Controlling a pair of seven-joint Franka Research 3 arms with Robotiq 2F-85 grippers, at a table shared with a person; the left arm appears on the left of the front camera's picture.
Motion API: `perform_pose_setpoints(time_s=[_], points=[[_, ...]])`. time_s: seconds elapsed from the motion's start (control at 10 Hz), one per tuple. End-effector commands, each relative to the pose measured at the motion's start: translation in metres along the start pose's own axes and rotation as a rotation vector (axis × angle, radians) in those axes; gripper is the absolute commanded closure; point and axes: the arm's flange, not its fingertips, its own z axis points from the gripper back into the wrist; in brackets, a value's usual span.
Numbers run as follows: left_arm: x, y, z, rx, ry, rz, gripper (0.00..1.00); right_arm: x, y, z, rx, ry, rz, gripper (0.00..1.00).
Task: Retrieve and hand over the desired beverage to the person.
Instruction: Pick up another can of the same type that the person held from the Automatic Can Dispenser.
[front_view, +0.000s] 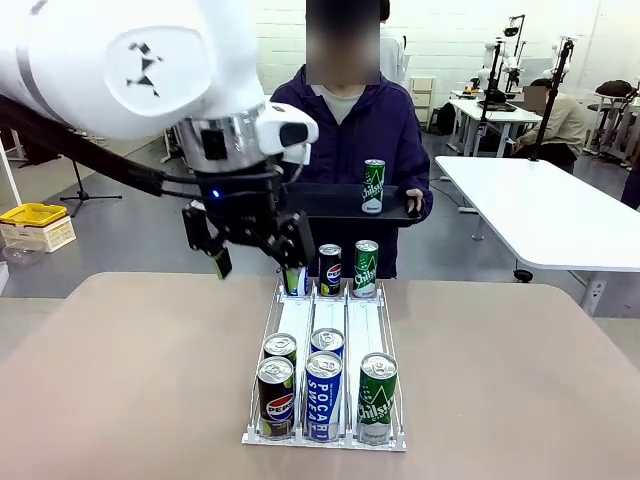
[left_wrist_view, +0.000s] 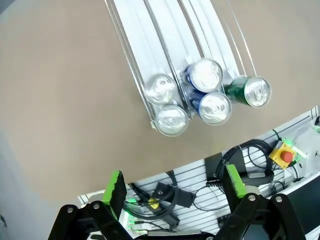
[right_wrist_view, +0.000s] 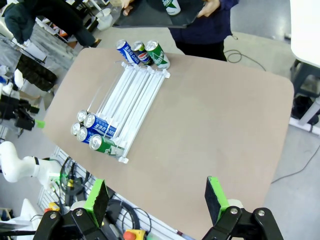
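**White shells, black grippers, green pads**

The left arm (front_view: 120, 60) is a glossy, rounded white shell with a small black emblem. Below it are a ribbed silver ring, a white wrist block and a small blue light, and a black cable (front_view: 100, 160) trails along it. The black, angular left gripper (left_wrist_view: 174, 189) has fingers (left_wrist_view: 115, 192) faced with bright green pads and bolted at the knuckles. The right gripper (right_wrist_view: 156, 200) looks the same. The person (front_view: 340, 130) wears a dark navy-purple hooded jacket over what seems to be a white shirt.
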Motion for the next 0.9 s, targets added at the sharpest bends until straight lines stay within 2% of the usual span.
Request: perform_pose_setpoints(time_s=[0.0, 0.3, 0.5, 0.8], points=[[-0.017, -0.023, -0.013, 0.035, -0.009, 0.071, 0.0, 0.003, -0.003, -0.001, -0.005, 0.002, 0.007, 0.0], [-0.021, -0.048, -0.047, 0.085, -0.012, 0.14, 0.0, 0.003, -0.003, -0.001, -0.005, 0.002, 0.007, 0.0], [-0.006, -0.058, -0.066, 0.065, 0.028, 0.165, 0.0, 0.003, -0.003, -0.001, -0.005, 0.002, 0.007, 0.0], [0.014, -0.071, -0.085, 0.044, 0.027, 0.192, 0.0, 0.003, -0.003, -0.001, -0.005, 0.002, 0.007, 0.0]])
